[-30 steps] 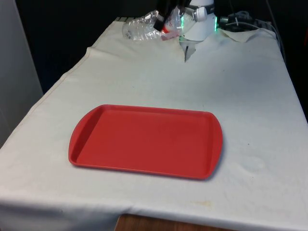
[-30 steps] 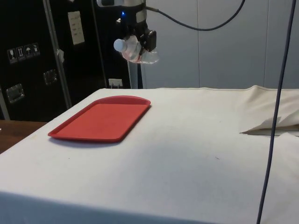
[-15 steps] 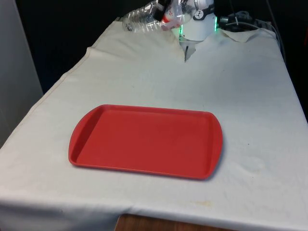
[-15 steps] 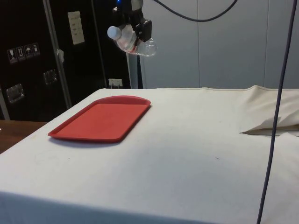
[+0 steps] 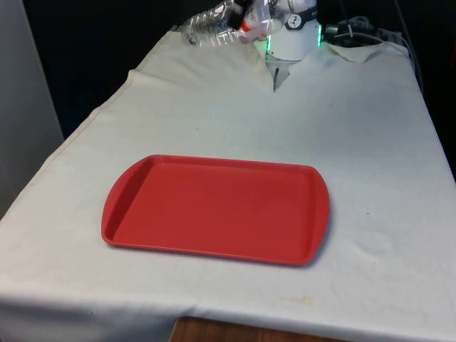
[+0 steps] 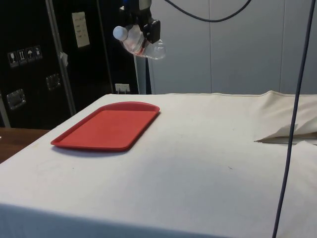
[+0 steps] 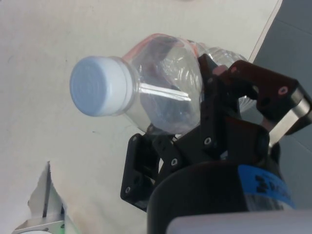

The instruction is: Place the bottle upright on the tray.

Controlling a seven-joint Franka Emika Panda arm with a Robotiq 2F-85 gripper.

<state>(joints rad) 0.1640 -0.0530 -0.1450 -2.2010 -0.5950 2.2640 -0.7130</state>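
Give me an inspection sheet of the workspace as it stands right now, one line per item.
Surface: white cloth over the table, wrinkled.
Job's things: red tray flat, nothing on it; clear bottle with white cap, held in the air, lying sideways.
Clutter: nothing seen.
Grippers: gripper closed on the bottle, high above the table.
Cables: blue cable hanging in the side view.
Surroundings: dark cabinets.
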